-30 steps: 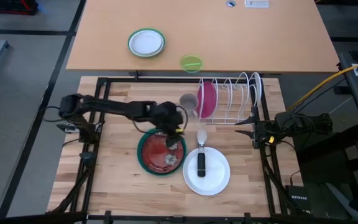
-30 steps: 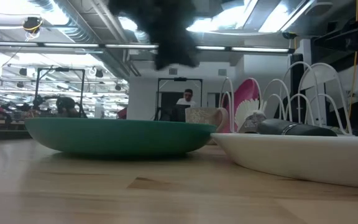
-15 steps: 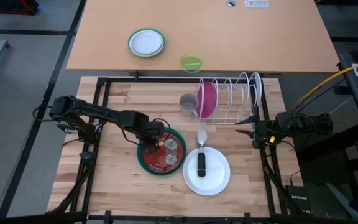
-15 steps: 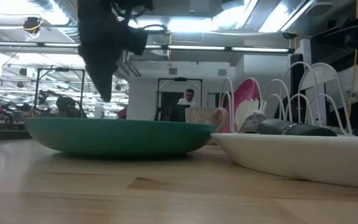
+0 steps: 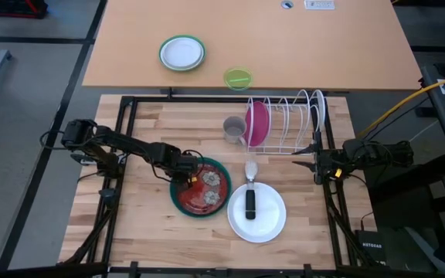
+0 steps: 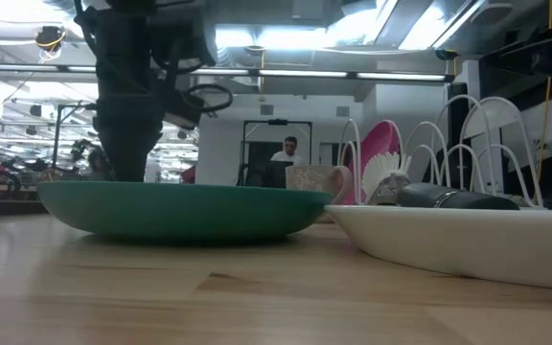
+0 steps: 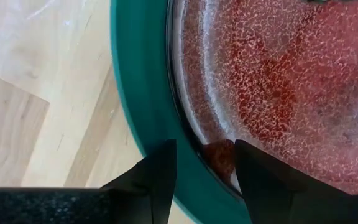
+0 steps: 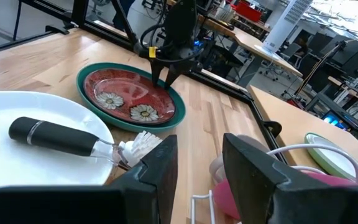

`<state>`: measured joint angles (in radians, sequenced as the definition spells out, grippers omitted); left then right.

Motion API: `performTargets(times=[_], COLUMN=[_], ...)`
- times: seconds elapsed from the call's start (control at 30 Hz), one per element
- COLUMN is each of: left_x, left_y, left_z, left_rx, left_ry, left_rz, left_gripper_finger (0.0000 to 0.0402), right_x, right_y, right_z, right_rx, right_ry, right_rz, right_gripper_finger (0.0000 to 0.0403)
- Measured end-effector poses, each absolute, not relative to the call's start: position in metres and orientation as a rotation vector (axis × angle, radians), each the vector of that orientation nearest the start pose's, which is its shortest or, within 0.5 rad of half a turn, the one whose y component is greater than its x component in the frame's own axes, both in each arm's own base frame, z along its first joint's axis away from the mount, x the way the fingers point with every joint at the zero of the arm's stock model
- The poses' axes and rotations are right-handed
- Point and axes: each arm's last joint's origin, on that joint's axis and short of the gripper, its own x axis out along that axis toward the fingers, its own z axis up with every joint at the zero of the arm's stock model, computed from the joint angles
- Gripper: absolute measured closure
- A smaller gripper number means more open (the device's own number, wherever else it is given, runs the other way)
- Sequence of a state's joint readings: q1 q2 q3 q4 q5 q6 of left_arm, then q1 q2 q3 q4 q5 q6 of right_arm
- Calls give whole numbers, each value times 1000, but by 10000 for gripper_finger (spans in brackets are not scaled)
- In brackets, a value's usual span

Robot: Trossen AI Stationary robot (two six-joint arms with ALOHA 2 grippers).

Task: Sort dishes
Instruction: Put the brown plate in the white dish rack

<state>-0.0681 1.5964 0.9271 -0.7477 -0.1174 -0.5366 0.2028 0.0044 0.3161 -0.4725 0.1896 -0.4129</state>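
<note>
Left gripper point(image 5: 185, 171) is down at the left rim of the teal plate point(image 5: 178, 197), fingers spread a little, one over the teal rim and one over the red plate point(image 5: 203, 189), w/ the red plate's edge sitting between them. Not clamped, going by the left wrist view. Red plate w/ its flower pattern lies inside the teal plate, mid-table.

Next right, touching or just beside the teal one, the white plate point(image 5: 267, 220) at the front of the table holds a dish brush point(image 5: 249, 202), black handle on the plate, bristle head poking past the back rim.

Behind that, a grey mug point(image 5: 233, 129) stands just left of the wire rack point(image 5: 288, 123). Pink plate point(image 5: 257, 122) stands upright in the rack's leftmost slot; a white plate stands in the rightmost; other slots look bare.

Far right, the right gripper point(image 5: 304, 158) waits near the rack's front right corner, fingers apart, holding nothing.

On the far table: small green-rimmed plate point(image 5: 182, 52) and a lime bowl point(image 5: 238, 78).
</note>
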Motion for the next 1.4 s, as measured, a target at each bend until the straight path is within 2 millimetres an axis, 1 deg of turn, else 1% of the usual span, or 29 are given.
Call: performTargets(times=[0.23, 0.57, 0.77, 0.9, 1.0, 1.27, 1.4], left_x=[272, 282, 277, 273, 272, 279, 283], left_y=[-14, -15, -15, -15, -15, -16, -16], left_z=[166, 163, 152, 146, 145, 146, 147], left_rx=[-333, -323, -338, -348, -353, -371, -354], left_ry=[1338, 1233, 1219, 1227, 1219, 1149, 1107], left_rz=[417, 346, 313, 322, 321, 292, 290], left_gripper_finger=[249, 249, 249, 252, 273, 359, 385], right_x=[65, 65, 66, 65, 65, 66, 66], right_y=[8, 8, 8, 8, 8, 8, 8], right_z=[221, 221, 222, 221, 221, 222, 223], right_rx=[-443, -443, -443, -443, -443, -442, -441], right_ry=[153, 153, 153, 153, 153, 148, 143], right_rz=[45, 45, 45, 45, 45, 44, 43], right_gripper_finger=[271, 271, 271, 271, 271, 271, 271])
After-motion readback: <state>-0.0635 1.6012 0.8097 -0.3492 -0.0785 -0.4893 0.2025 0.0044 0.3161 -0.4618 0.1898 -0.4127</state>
